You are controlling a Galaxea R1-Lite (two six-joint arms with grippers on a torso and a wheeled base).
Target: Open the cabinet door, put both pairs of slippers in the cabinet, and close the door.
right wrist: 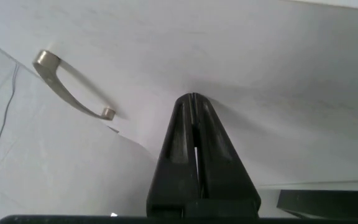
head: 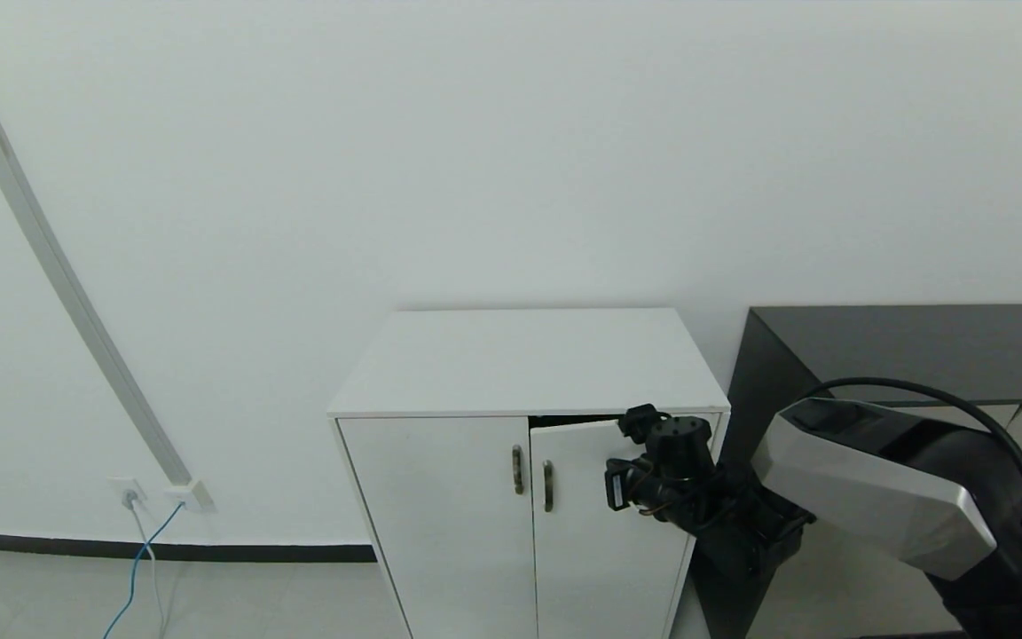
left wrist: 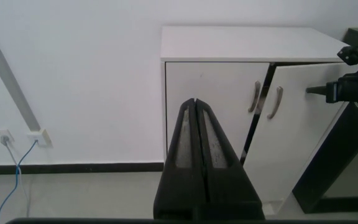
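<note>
The white cabinet (head: 524, 364) stands against the wall with two doors. Its left door (head: 440, 515) is closed, while the right door (head: 604, 550) stands slightly ajar, with a dark gap along its top edge. Each door has a metal handle (head: 547, 485) near the middle seam. My right gripper (right wrist: 193, 96) is shut, with its tips pressed against the face of the right door, beside that door's handle (right wrist: 73, 87). In the left wrist view the right gripper (left wrist: 311, 91) points at the ajar door (left wrist: 294, 137). My left gripper (left wrist: 194, 102) is shut and empty, some way in front of the cabinet.
A black piece of furniture (head: 910, 346) stands directly right of the cabinet, close to the ajar door. On the wall to the left are sockets (head: 128, 491) with a blue cable (head: 143, 559) and a slanted conduit (head: 50, 257). Bare floor lies in front.
</note>
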